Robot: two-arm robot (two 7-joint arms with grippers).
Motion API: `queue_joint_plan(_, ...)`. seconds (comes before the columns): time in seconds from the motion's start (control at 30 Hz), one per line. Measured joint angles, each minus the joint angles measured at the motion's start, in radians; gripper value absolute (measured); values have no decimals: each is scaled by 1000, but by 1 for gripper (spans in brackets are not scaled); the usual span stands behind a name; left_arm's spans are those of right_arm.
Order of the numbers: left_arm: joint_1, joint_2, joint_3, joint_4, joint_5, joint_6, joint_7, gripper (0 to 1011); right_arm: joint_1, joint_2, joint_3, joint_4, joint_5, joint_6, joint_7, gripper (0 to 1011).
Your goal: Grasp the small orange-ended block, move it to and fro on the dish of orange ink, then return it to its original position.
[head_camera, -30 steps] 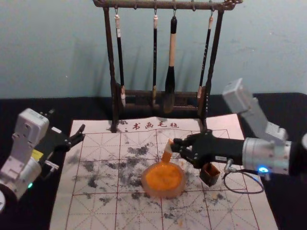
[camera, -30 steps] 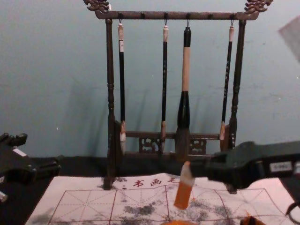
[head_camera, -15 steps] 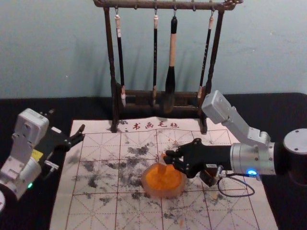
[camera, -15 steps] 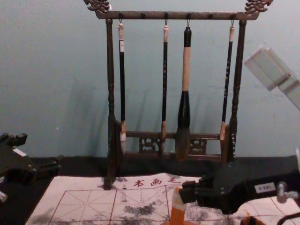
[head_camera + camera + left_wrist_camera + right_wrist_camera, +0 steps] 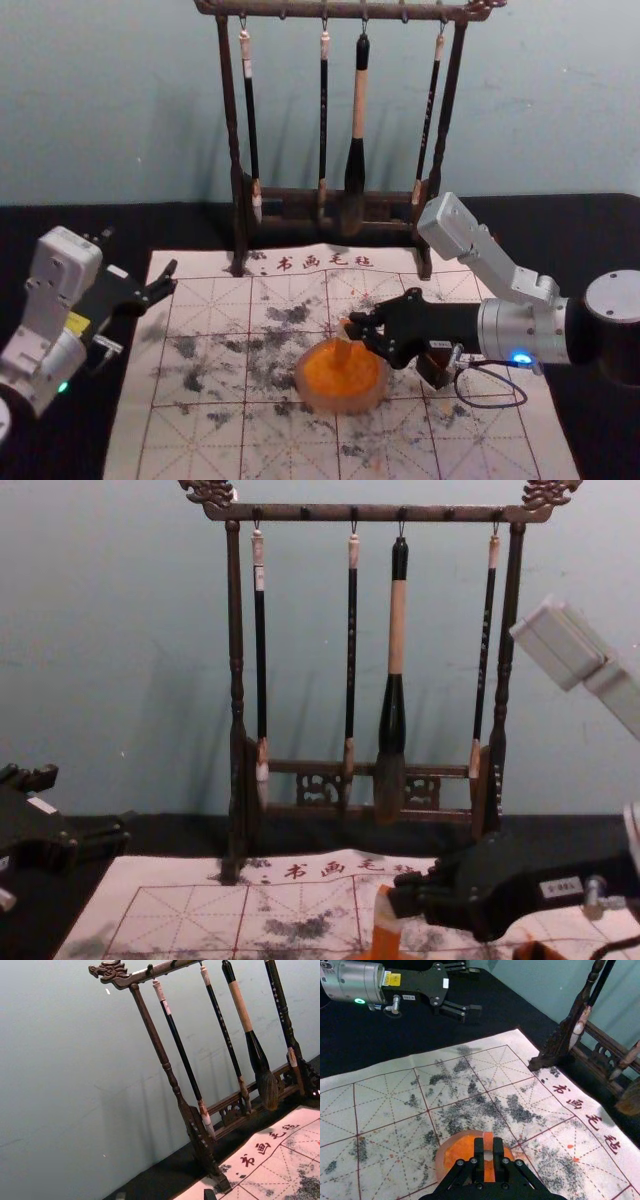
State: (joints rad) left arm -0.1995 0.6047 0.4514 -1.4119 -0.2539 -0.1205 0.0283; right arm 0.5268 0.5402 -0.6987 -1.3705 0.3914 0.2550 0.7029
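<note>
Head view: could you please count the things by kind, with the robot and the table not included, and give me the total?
Hanging brushes: 4
Brush rack: 1
Printed mat: 1
Dish of orange ink: 1
Orange-ended block: 1
Small dark box: 1
Total: 9

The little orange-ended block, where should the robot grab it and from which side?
I'd grip the block at its pale band near the top, coming in from the robot's right, as the right pincer does. It is narrow and nearly upright, so opposite sides should squeeze easily, leaving the orange lower end free for the dish.
</note>
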Motion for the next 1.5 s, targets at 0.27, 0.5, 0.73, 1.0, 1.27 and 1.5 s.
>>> queue_joint_plan(0.27, 0, 0, 0, 0, 0, 0, 0, 1010, 2, -12, -1, 17, -9, -7, -7, 47)
queue_joint_plan(0.5, 0, 0, 0, 0, 0, 0, 0, 1010, 2, -22, 1, 27, -15, -10, -10, 47)
queue_joint_plan(0.73, 0, 0, 0, 0, 0, 0, 0, 1010, 3, -23, 5, 27, -20, -12, -13, 47)
queue_joint_plan(1.0, 0, 0, 0, 0, 0, 0, 0, 1010, 0, -16, 9, 25, -27, -12, -12, 47)
queue_joint_plan(1.27, 0, 0, 0, 0, 0, 0, 0, 1010, -11, -1, 19, 8, -26, -9, -12, 47)
queue_joint_plan(1.5, 0, 0, 0, 0, 0, 0, 0, 1010, -26, 15, 28, -13, -19, -5, -12, 46)
